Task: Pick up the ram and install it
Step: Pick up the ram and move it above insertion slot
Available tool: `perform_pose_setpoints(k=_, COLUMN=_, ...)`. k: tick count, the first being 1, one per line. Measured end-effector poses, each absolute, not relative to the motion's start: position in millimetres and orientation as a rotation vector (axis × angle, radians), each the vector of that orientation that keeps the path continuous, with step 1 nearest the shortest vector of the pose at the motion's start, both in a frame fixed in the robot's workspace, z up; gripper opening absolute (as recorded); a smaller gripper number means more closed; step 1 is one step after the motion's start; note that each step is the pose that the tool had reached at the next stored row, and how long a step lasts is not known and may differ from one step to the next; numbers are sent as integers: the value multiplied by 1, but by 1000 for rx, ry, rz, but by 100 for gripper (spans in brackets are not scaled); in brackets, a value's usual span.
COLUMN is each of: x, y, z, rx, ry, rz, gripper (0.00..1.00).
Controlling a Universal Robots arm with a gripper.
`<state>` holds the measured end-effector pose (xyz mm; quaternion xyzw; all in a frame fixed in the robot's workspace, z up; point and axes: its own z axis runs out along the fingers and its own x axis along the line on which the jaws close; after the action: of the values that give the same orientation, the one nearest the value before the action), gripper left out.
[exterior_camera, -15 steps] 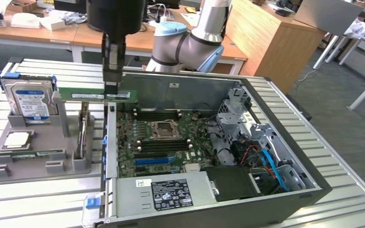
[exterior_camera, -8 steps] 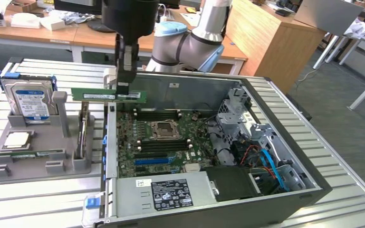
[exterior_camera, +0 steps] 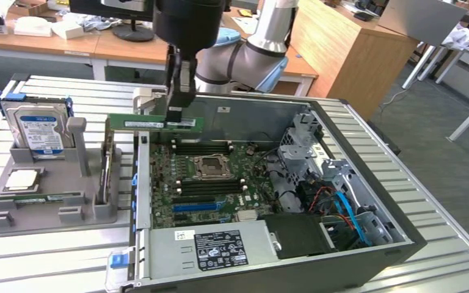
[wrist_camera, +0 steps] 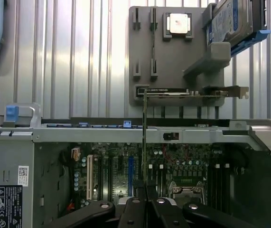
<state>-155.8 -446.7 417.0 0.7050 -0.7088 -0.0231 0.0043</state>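
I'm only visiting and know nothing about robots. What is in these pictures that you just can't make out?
- Wrist view: the ram is seen edge-on as a thin line, so its own edge hides its chips.
- Wrist view: the gripper holding the ram is cut off by the picture's edge.
- Exterior view: the print on the hard drive label is too small to read.

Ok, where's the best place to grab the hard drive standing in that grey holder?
Take the hard drive by its top edge, coming straight down. It stands upright in the grey holder, lower part seated, with a grey post beside it, so the top looks freest; pinch across its thin depth.
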Motion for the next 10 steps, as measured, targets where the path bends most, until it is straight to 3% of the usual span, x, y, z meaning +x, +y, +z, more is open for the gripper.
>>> perform_pose_setpoints(k=10, x=-128, y=-447, z=417, rx=2209, ry=-2221, rz=-72, gripper=11)
